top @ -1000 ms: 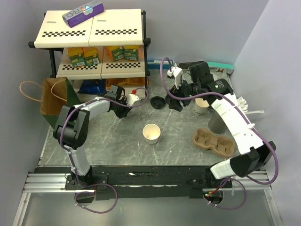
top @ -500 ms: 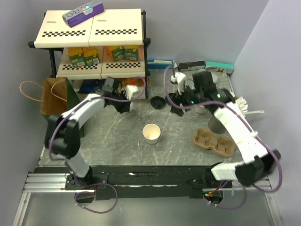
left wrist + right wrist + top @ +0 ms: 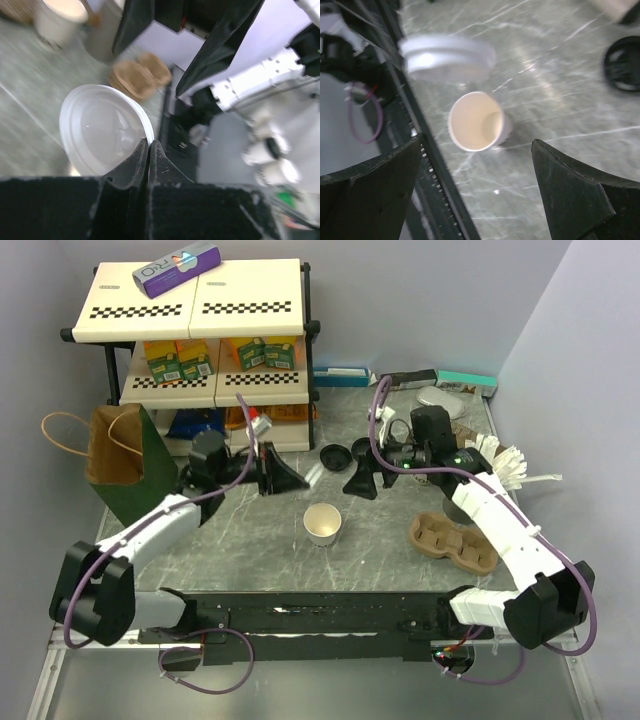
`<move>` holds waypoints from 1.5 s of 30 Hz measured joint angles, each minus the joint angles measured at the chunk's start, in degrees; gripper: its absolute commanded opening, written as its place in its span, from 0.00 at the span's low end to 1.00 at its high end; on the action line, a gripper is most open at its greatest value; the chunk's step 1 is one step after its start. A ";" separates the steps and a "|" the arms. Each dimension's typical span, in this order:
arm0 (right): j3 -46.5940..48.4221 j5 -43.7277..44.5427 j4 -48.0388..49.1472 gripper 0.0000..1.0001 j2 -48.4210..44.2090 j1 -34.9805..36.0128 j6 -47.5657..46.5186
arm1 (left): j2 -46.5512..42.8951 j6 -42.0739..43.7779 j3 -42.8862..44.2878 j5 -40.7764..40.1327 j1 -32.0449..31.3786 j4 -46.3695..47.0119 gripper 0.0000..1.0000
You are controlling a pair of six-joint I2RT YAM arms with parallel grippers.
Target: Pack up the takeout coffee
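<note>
Currently your left claw (image 3: 148, 150) is pressed together on the rim of a round white plastic lid (image 3: 102, 131), pinching it above the grey marbled table (image 3: 240, 540). Your right claw (image 3: 360, 483) stands spread wide, gripping nothing. The small white paper cup (image 3: 323, 524) sits upright and uncovered at centre frame in the top view, just below both claws. A brown moulded-pulp tray (image 3: 455, 543) lies to its right.

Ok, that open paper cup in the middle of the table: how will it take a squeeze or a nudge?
The paper cup looks empty in the right wrist view, so it is probably light and could tip or skid if nudged. Its thin wall and open top suggest a hard squeeze near the rim would dent it.
</note>
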 measured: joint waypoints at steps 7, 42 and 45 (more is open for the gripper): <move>-6.36 -8.39 2.25 0.98 -0.66 -0.04 1.68 | 5.79 -19.61 -8.96 4.85 -1.27 22.29 0.01; -14.08 -11.52 15.06 0.95 7.76 -0.13 7.02 | 21.84 -35.91 -12.79 5.77 -2.86 39.32 0.01; -14.88 -12.68 16.09 0.95 7.96 -0.13 8.15 | 21.84 -36.06 -13.77 5.20 -2.86 39.26 0.01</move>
